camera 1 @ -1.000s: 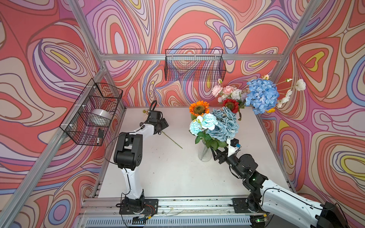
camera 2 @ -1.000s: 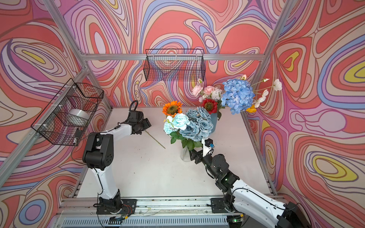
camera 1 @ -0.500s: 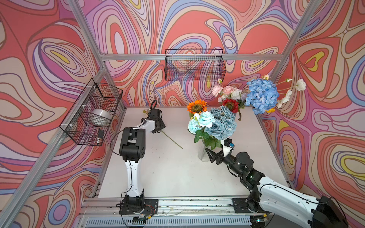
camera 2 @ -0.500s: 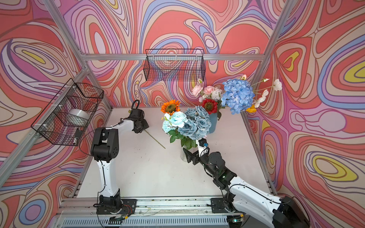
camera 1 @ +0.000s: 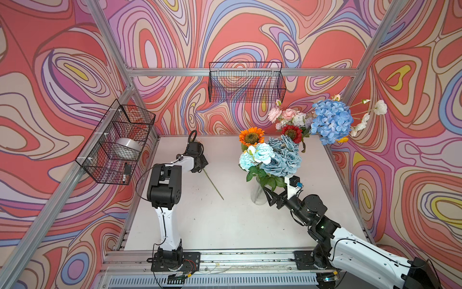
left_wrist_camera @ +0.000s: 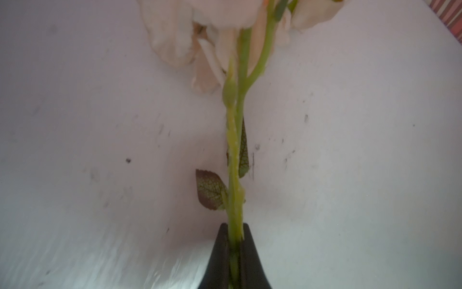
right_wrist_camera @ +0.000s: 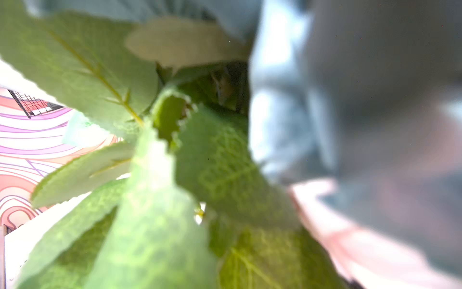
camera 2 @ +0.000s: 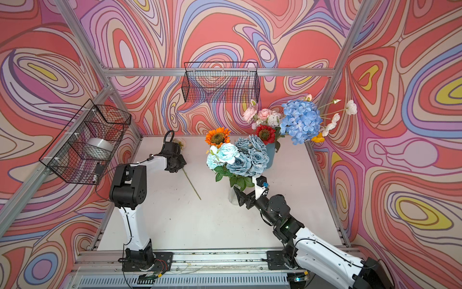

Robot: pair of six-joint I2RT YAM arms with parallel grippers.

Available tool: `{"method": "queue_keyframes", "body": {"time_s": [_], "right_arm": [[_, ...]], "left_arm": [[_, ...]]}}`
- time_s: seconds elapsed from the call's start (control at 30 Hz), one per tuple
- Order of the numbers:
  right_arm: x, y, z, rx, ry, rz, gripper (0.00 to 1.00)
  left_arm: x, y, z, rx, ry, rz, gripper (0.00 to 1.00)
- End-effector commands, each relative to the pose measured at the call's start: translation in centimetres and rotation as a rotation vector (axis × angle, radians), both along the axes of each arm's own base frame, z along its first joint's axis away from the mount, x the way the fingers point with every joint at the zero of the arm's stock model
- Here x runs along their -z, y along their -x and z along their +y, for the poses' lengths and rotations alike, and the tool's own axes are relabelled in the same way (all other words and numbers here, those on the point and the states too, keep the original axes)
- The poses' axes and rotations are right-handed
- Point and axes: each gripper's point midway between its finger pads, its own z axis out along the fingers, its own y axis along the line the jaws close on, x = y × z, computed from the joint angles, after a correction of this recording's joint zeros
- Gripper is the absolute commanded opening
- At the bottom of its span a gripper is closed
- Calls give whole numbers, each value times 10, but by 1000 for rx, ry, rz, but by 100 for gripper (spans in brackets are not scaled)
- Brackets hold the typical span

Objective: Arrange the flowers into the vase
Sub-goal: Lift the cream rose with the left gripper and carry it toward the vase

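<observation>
Front half of table (camera 1: 212,225): bare between the two arm bases; wide open.
Centre strip: bare from the front edge to the back edge, between stem (camera 1: 213,184) and glass vase (camera 1: 256,196).
Stem: lies flat, slanting from the back-left corner toward the centre; room above it.
Back-left corner: taken up by left arm (camera 1: 163,180), with a cream bloom (camera 2: 180,142) at the back edge.
Right of centre: glass vase upright, bouquet (camera 1: 280,160) spreading wide over it.
Front-right corner: right arm (camera 1: 310,206) slants in to the glass vase.
Back-right corner: blue vase (camera 2: 270,157); hydrangea (camera 1: 331,121) overhangs the right edge; no clear gap to the bouquet.
Overhead: back basket (camera 1: 246,82) above the back edge, left basket (camera 1: 112,147) above the left edge.
</observation>
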Motion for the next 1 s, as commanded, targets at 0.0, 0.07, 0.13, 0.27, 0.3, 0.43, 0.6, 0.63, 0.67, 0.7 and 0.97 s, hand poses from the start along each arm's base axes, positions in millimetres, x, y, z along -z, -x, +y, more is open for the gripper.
{"method": "queue_keyframes", "body": {"time_s": [0.0,0.07,0.13,0.27,0.3,0.43,0.6,0.63,0.67,0.7,0.97], "right_arm": [[7,0,-6,27,-10,13,95],[3,-2,-4,22,-10,0,96],[1,-5,1,16,3,-3,96],[-4,-17,1,60,-15,4,96],[-6,-20,-1,78,-26,-1,96],[-12,-28,-11,156,-89,-19,95],[-22,-36,-22,235,-153,-34,93],[-24,-38,-23,245,-163,-39,92],[-25,-39,-24,252,-171,-39,92],[-26,-40,-24,256,-177,-39,92],[-26,-44,-16,235,-196,-18,90]], "left_arm": [[-49,-5,-9,-16,108,-162,0],[-64,2,-14,-18,165,-213,0],[-76,12,-19,-20,220,-258,0],[-99,34,-26,-17,304,-335,0],[-107,41,-28,-12,317,-360,0],[-147,71,-36,7,342,-488,0],[-201,118,-47,15,306,-684,0],[-212,127,-49,15,302,-727,0],[-224,137,-49,12,302,-775,0],[-235,146,-50,7,308,-821,0],[-305,199,-59,15,398,-1133,0]]}}
